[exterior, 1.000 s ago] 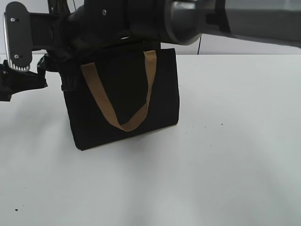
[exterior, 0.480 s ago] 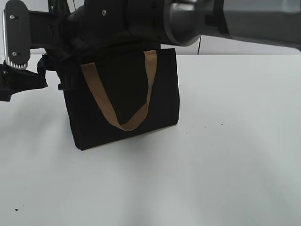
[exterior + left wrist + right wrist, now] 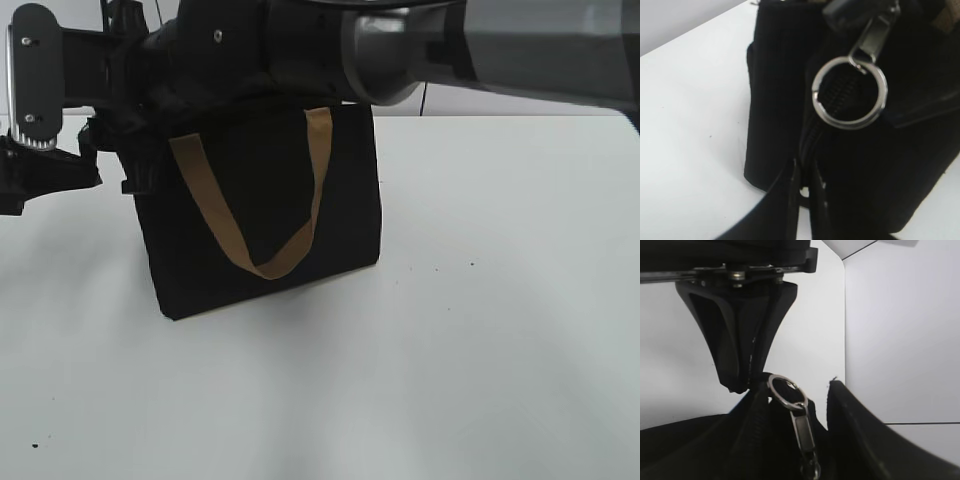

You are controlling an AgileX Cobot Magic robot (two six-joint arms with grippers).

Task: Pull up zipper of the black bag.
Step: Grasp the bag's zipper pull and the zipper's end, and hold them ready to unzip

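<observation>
No text, label, brand, number or sign can be read in any view. The bag point(image 3: 260, 200) shows only plain black fabric and a tan strap handle, and the metal ring point(image 3: 849, 93) on the zipper point(image 3: 812, 135) has no marking that can be read.

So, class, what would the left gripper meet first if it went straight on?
Probably the metal ring on the zipper; the left gripper, pinching the bag, points along it, though depth is unclear.

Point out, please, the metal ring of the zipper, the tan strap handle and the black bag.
metal ring point(image 3: 850, 93): left wrist view, ring's lower rim.
tan strap handle point(image 3: 268, 265): exterior view, bottom of loop.
black bag point(image 3: 345, 215): exterior view, front panel.
</observation>
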